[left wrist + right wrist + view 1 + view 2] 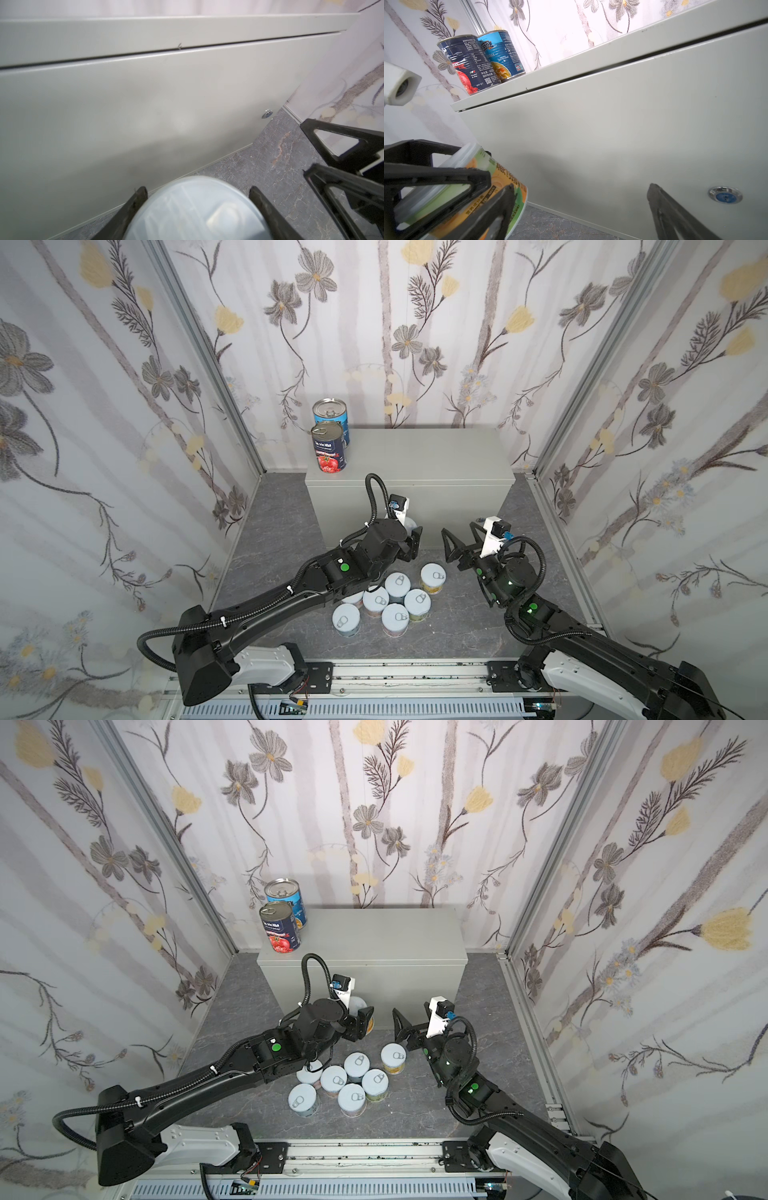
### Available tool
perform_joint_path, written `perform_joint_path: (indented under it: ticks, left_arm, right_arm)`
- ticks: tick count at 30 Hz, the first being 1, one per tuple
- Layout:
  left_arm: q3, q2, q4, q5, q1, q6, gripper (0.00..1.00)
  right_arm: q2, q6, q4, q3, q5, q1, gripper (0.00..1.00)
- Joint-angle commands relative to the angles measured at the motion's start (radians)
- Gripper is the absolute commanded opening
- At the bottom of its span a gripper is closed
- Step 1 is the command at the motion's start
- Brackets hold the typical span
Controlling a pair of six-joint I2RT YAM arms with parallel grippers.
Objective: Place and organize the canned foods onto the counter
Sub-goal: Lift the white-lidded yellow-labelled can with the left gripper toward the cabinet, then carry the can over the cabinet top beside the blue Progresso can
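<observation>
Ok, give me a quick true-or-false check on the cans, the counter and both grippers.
1. The navy tomato can and the blue can stand on the counter. True.
2. The left gripper is empty. False: it is shut on a short orange-labelled can.
3. The right gripper is open, holding nothing. True.
4. A short can already sits on the counter. False: the loose short cans cluster on the floor.
</observation>
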Motion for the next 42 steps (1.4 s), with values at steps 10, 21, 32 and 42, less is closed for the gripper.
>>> perform_joint_path:
  ticks: [10,21,32,42]
  left_arm:
    - [0.182,0.021,-0.04,0.174,0.009,0.039,0.0]
    - [0.322,0.064,-0.103,0.251,0.056,0.031,0.0]
    - [0.594,0.17,-0.217,0.279,0.114,0.092,0.0]
    - [0.769,0.244,-0.294,0.207,0.119,0.181,0.0]
  right_arm:
    - [-0.011,-0.003,0.115,-0.009,0.014,0.002,1.0]
    - [-0.004,-0.032,0.148,0.016,-0.002,0.001,1.0]
    - [-0.022,-0.038,0.129,0.02,-0.011,0.002,1.0]
    - [-0.04,-0.047,0.105,0.013,-0.01,0.001,1.0]
